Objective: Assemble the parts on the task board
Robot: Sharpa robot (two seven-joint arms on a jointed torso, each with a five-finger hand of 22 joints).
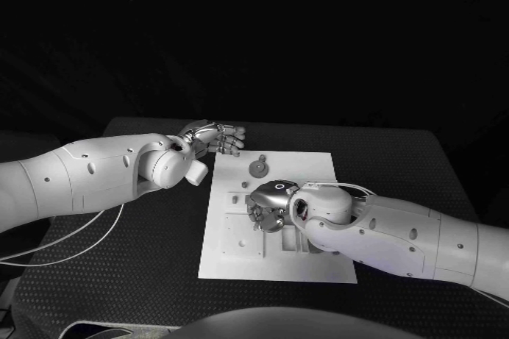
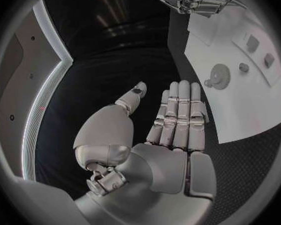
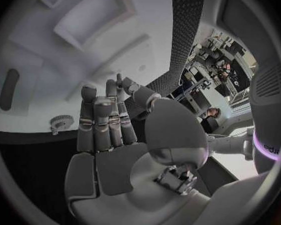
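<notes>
The left hand (image 1: 213, 138) hovers empty, fingers straight, off the task board's (image 1: 318, 262) far left corner. The right hand (image 1: 268, 207), mostly closed, hangs over the board's middle; a gear (image 1: 259, 167) lies near its far edge.

Place: robotics lab
Evidence: black perforated-mat table (image 1: 413, 162); cluttered equipment benches (image 3: 225, 67) past the table, on the left.

Task board (image 1: 318, 170) middle under the right hand (image 1: 268, 207); small parts there too small to tell.
</notes>
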